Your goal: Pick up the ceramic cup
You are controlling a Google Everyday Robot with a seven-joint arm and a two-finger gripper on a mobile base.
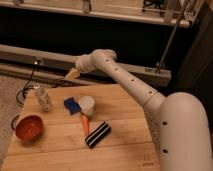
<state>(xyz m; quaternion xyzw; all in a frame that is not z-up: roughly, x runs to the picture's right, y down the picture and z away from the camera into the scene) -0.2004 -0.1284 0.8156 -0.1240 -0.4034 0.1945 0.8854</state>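
The ceramic cup (87, 105) is a small plain white cup standing upright on the wooden table (125, 145), touching or just right of a blue sponge (72, 105). My gripper (71, 74) hangs at the end of the white arm (125, 80), beyond the table's far edge, above and to the left of the cup and well apart from it. It holds nothing that I can see.
An orange-red bowl (28, 127) sits at the table's left. A slim clear bottle (43, 98) stands behind it. An orange object (85, 125) and a black-and-white striped object (97, 134) lie in front of the cup. Cables (25, 90) hang left of the table.
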